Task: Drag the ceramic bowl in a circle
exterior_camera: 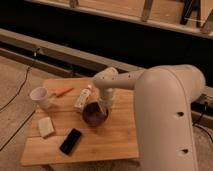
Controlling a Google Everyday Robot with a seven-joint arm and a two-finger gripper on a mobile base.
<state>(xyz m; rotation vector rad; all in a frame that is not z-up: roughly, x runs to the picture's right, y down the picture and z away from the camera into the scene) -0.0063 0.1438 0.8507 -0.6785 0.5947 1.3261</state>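
The round, shallow, dark maroon glossy ceramic bowl (93,116), near the centre of the wooden table (115,142), is being pinched at its 1 o'clock rim by the closed gripper (104,105); the grasp is being judged done and the circular drag already under way.

Can't make out a single word, brand or number anywhere here. Label on the little bottle (83,99) far too small to read (just a pale smudge, honestly). Dark blank face on the phone (71,141), nothing printed on the white cup (39,96) either. For the record: gripper (104,106) down at the far rim of the ceramic bowl (93,116), fingers closed on it.
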